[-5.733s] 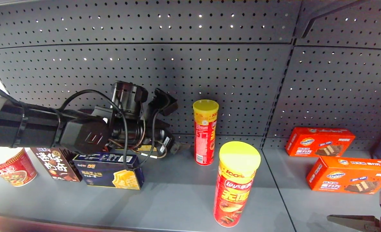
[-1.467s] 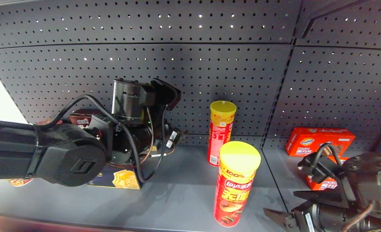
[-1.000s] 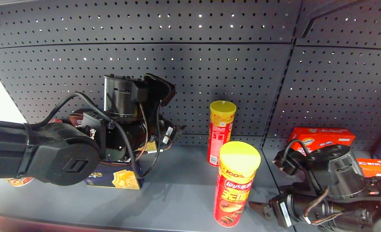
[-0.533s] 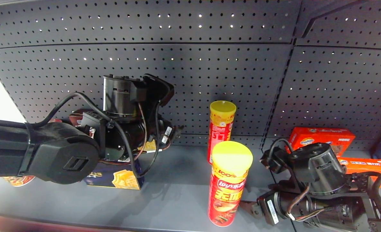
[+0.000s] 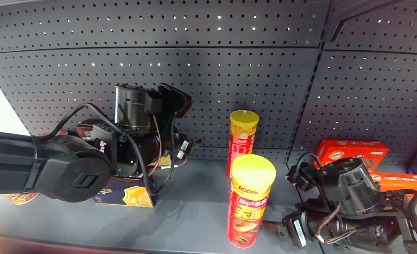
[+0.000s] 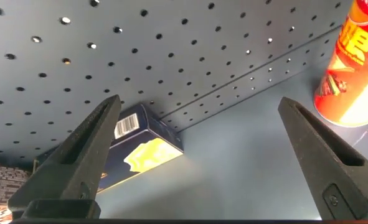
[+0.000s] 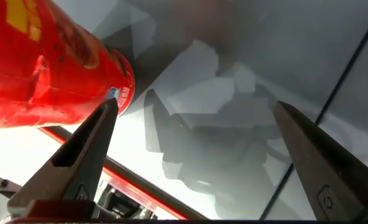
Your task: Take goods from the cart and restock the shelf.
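Two red chip cans with yellow lids stand on the grey shelf (image 5: 194,215): the front can (image 5: 250,201) near the edge, the rear can (image 5: 241,141) by the pegboard. My right gripper (image 5: 270,227) lies low at the front can's right side, at its base. In the right wrist view this gripper (image 7: 196,106) is open, one finger beside the can's bottom (image 7: 53,68), nothing between the fingers. My left gripper (image 5: 193,143) hangs by the back wall, left of the rear can. It stands open (image 6: 199,102) and holds nothing, with a navy box (image 6: 140,140) and a chip can (image 6: 352,68) ahead.
A navy cracker box (image 5: 127,194) lies under the left arm, with a brown box (image 5: 88,128) and a cup of noodles (image 5: 18,198) further left. Two orange boxes (image 5: 349,150) (image 5: 409,181) lie on the right shelf section. The pegboard wall (image 5: 229,70) closes the back.
My right arm has come in from the right along the shelf front, and the front can has shifted slightly to the left. The left arm has risen a little.
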Available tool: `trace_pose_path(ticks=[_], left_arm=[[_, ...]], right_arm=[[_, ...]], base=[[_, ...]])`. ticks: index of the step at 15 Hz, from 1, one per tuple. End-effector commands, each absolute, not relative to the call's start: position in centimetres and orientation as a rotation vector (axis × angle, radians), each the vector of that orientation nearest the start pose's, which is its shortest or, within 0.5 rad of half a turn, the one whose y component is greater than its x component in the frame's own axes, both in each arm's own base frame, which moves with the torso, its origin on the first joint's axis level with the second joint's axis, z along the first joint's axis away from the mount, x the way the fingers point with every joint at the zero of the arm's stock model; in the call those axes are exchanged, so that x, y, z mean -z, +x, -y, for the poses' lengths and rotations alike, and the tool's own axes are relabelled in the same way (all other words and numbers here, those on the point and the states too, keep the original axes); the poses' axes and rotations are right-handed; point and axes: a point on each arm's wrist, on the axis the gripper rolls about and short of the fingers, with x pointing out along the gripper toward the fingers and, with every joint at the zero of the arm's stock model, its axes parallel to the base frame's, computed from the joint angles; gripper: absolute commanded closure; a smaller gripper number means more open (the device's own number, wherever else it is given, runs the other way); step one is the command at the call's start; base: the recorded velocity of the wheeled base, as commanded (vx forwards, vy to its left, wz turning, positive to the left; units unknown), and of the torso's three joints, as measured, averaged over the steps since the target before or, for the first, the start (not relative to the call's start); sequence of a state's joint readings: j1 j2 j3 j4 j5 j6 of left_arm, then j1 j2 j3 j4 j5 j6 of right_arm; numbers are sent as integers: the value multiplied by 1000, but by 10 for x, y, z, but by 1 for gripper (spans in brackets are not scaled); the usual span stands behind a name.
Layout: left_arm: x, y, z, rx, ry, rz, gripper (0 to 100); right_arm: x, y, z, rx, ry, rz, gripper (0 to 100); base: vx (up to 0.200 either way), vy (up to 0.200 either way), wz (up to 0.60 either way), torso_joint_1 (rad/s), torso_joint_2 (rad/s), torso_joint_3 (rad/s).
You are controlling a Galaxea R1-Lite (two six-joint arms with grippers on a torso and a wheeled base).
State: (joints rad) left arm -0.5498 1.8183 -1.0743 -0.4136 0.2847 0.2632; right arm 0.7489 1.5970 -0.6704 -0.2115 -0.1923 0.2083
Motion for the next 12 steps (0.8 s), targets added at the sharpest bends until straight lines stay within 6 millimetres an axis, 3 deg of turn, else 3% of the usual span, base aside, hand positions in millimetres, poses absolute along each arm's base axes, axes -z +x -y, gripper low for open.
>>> trace_pose_path(ticks=[1,3,6,7,8,10,12], left_arm=[[-199,300,178,304,389,-255,0],[-208,293,175,299,368,-232,0],[-242,261,154,288,316,-125,0],[-249,232,137,303,277,-59,0],[-249,205,119,316,261,-9,0],[-238,150,79,312,248,30,0],[-226,106,39,186,236,51,0]], right_arm=[[-148,181,-160,-457,-111,-660,0],[-166,176,-151,-456,-66,-588,0],[-206,157,-130,-474,28,-403,0],[-218,136,-111,-480,65,-330,0],[-216,120,-94,-467,74,-298,0],[-201,98,-59,-359,97,-268,0],[-190,82,-37,-254,117,-230,0]], base=[[0,0,0,0,0,0],[0,0,0,0,0,0],[0,0,0,0,0,0],[0,0,0,0,0,0],[0,0,0,0,0,0],[0,0,0,0,0,0],[0,0,0,0,0,0]])
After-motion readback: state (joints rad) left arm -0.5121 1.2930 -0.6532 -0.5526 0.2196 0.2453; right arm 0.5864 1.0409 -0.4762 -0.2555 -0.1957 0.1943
